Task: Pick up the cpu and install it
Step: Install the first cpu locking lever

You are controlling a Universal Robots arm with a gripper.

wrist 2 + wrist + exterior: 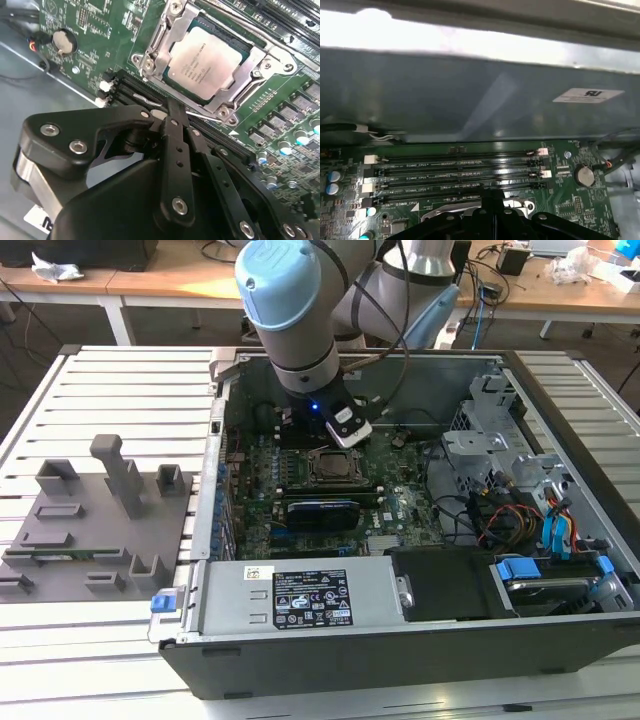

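One chip: the cpu point(206, 63) lies flat in the socket frame point(220, 70) on the motherboard point(100, 35), pale metal top up, in the second wrist view; the frame's metal bracket borders it on all sides.
Cpu in the exterior view: the socket point(334, 466) shows as a dark square near the middle of the board, just below the arm's wrist; the chip itself is too small to tell apart there.
Gripper: the gripper point(170, 107) hangs just beside the socket frame, over the memory slots point(460, 172); its black fingers are closed together, tips meeting in a narrow point, clamped on nothing.
Contact: the tip stands close to the frame's edge, apart from the cpu.
Memory slots: four long dark slots run side by side between the socket and the case wall point(470, 95) in the first wrist view.
Coin cell: a round battery point(583, 175) sits on the board near the slot ends.
Card: a long black card point(322, 512) lies across the board nearer the camera than the socket.
Case: the open computer case point(560, 660) rests on a slatted surface point(120, 380).
Grey tray: a fixture tray point(100, 515) sits on the surface to the exterior view's left of the case.
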